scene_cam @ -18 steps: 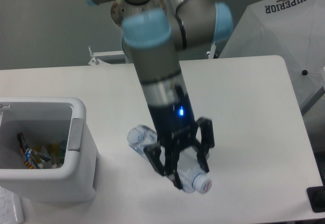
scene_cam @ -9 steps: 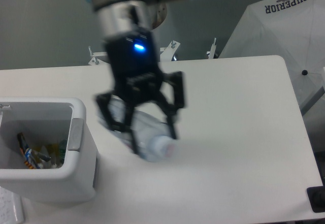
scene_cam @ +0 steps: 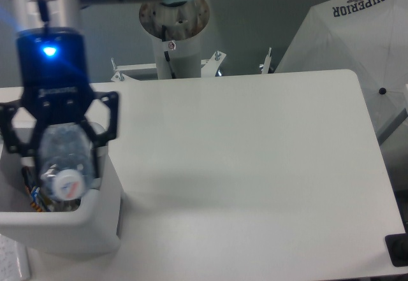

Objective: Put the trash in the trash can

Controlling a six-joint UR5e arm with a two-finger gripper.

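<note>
My gripper (scene_cam: 60,157) is shut on a clear, bluish plastic bottle (scene_cam: 62,160) with a white cap that faces the camera. It holds the bottle in the air over the opening of the white trash can (scene_cam: 95,223) at the left edge of the table. The gripper and bottle hide most of the can's inside; a bit of coloured litter (scene_cam: 30,195) shows in it. The short bottle with the dark green label is not in view.
The arm's base column (scene_cam: 173,32) stands behind the table's far edge. A white fabric cover with the word SUPERIOR (scene_cam: 357,39) is at the right. A small dark object (scene_cam: 398,250) sits at the table's front right corner.
The gripper carried the bottle it already held above the table up and left, from beside the can to over its opening.
</note>
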